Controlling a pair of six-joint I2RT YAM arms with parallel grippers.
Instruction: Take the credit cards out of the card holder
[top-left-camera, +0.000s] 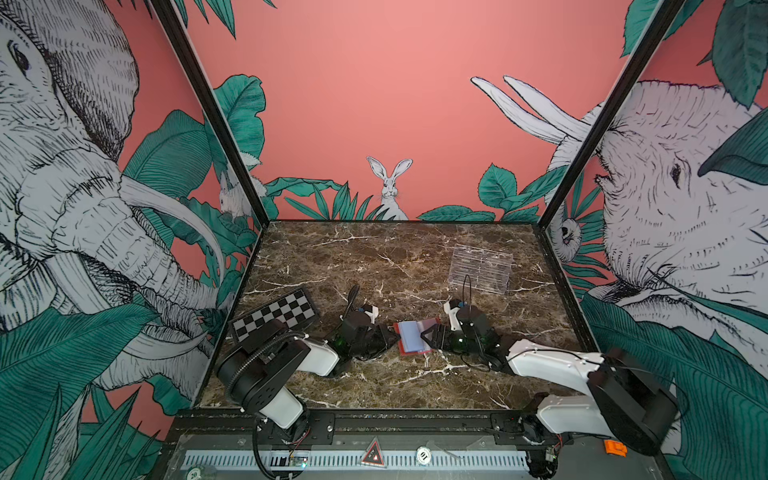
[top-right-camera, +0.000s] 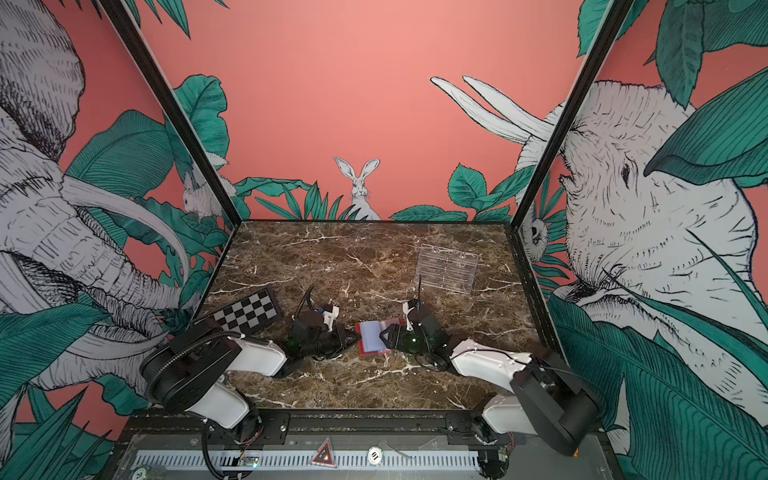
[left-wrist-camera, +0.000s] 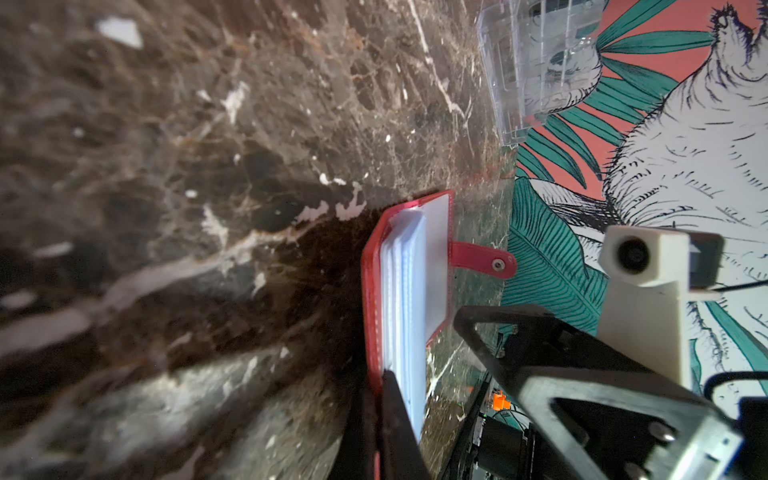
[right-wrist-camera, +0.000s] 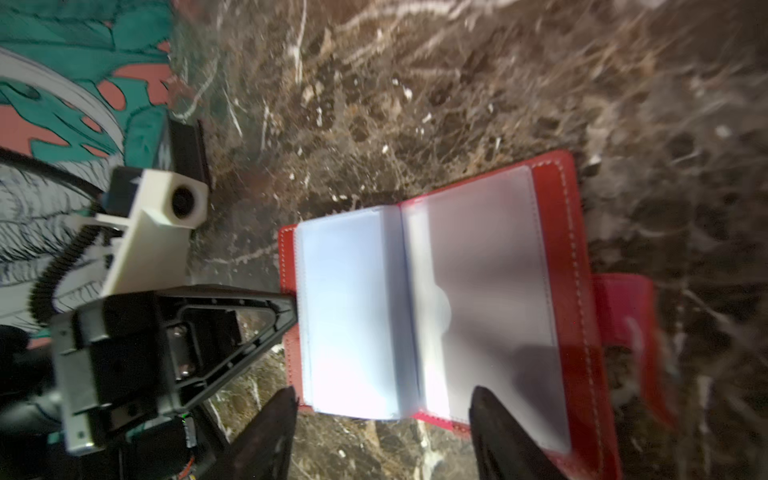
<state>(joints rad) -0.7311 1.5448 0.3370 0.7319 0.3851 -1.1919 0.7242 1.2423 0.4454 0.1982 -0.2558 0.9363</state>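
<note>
Open card holder (top-left-camera: 412, 337), stand (top-left-camera: 480, 270) (clear) beyond

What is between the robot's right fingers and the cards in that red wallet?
Only the clear sleeves of the card holder: the pale blue card sits inside one, so the open right gripper, poised at the holder's edge, would meet plastic first. Nothing else lies between them. The left gripper pinches the opposite edge.

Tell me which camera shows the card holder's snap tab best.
Left wrist view: the snap tab is sharp, its metal stud visible. The right wrist view shows it blurred at the card holder's edge. In both top views it is too small to see.
</note>
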